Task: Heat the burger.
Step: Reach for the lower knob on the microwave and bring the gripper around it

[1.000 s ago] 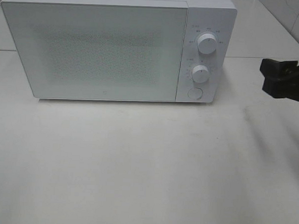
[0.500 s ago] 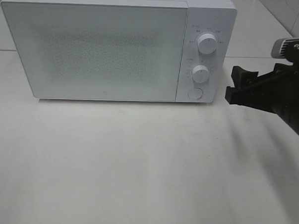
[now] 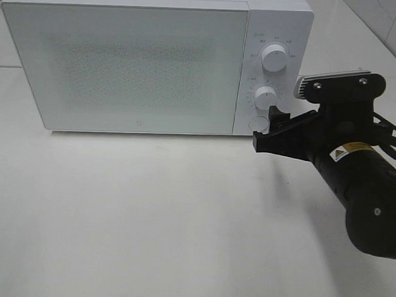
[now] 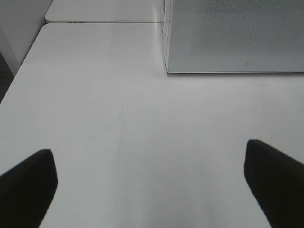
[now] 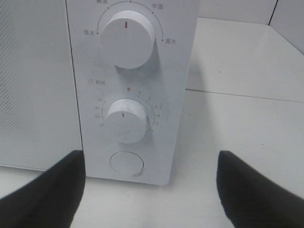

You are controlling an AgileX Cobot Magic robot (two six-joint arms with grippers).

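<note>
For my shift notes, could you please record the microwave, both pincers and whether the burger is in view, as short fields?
microwave: door shut, standing on the white table
controls: upper knob, lower knob, round button beneath them
right pincer: open, empty, pointed at the round button, close to it
left pincer: open, empty, above the table near the microwave
burger: not in view

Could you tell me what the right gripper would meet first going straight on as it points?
The right gripper, jaws open, would likely meet the microwave at the round button under the lower dial; remaining depth is unclear.
</note>
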